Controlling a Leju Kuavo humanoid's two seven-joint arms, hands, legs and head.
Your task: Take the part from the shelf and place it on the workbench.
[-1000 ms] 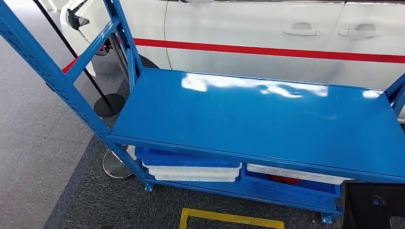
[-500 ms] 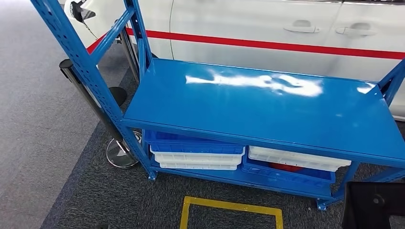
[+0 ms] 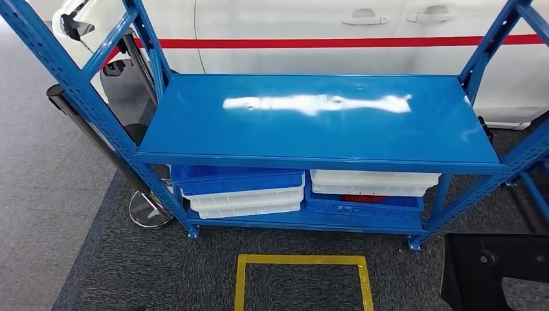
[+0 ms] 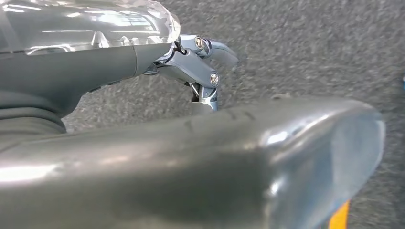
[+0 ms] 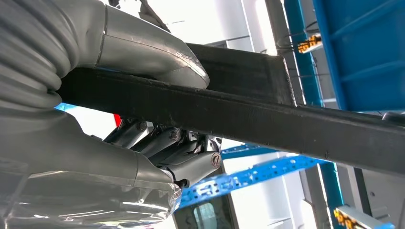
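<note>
The right hand point(image 5: 143, 143) grips a flat black part point(image 5: 267, 119): in the right wrist view the thick grey thumb presses on one face of the dark panel while the darker fingers point(image 5: 191, 164) curl against the other face, so the fingers are closed on it. In the head view the same black part point(image 3: 495, 272) sits at the lower right corner, low and near the robot, in front of the blue rack and apart from it.

The left hand point(image 4: 191, 157) hangs over grey carpet; its fingers point(image 4: 203, 64) curl inward with nothing in them.

Ahead stands a blue metal rack point(image 3: 317, 120) with a bare, glossy top surface catching a streak of light. On its lower shelf lie stacked trays: a blue tray point(image 3: 236, 178) over white trays point(image 3: 246, 204) on the left, and a white tray point(image 3: 372, 181) over a blue tray point(image 3: 362, 204) on the right, with something red just visible between them. A yellow floor marking point(image 3: 301, 262) lies on the dark carpet point(image 3: 162, 272) in front of the rack. Behind it is a white car point(image 3: 311, 26) with a red stripe, and a black stanchion post point(image 3: 90, 126) stands at the rack's left end.
</note>
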